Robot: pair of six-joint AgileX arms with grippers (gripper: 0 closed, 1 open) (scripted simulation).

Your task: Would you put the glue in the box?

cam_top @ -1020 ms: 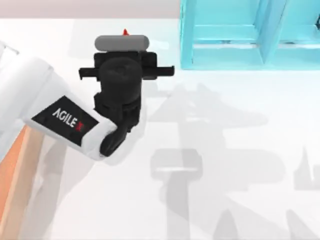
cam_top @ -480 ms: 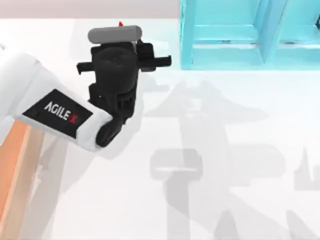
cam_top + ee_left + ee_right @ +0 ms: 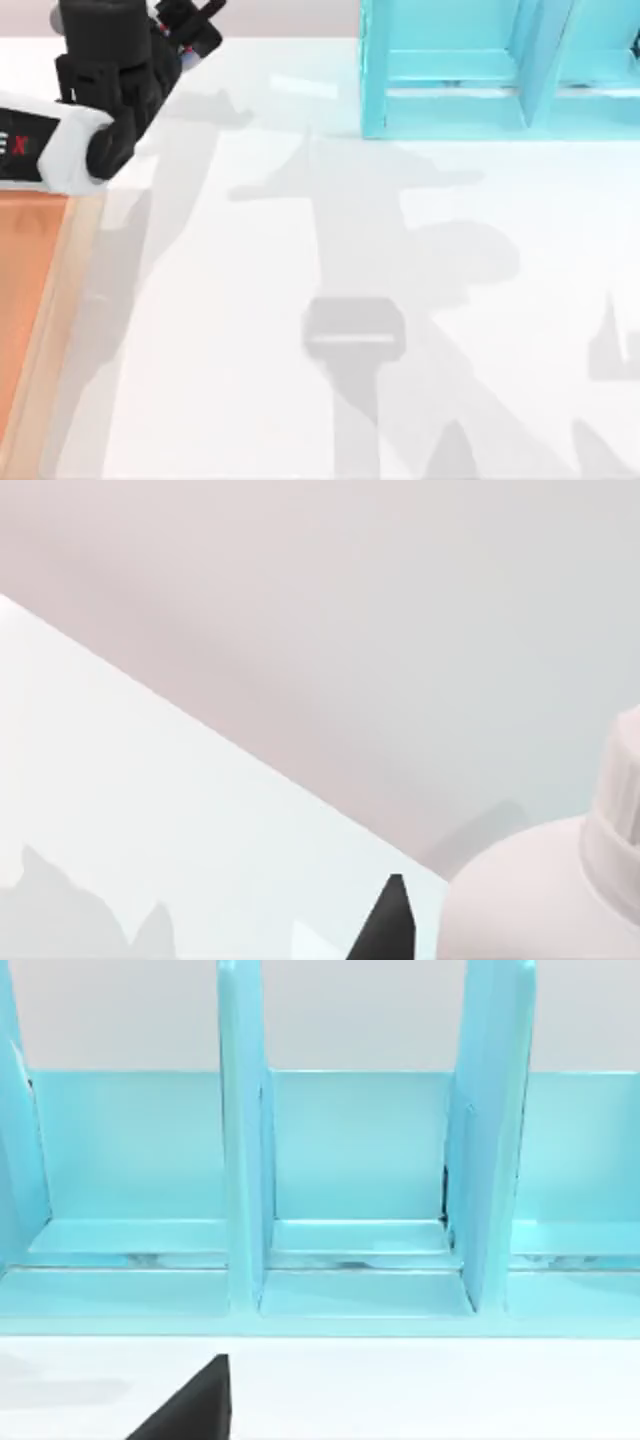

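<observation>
Jaws on my left gripper (image 3: 190, 25) look clamped on the glue (image 3: 545, 895), near the box (image 3: 40, 330), drop's still left.

White glue (image 3: 540, 900), apparently lifted, box (image 3: 25, 300) left

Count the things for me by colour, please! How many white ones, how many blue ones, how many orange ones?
White: 1, the glue bottle, beside the left gripper.
Turquoise blue: 1, the shelf unit.
Orange-brown: 1, the box, with a light wooden rim.
Total: 3.
</observation>
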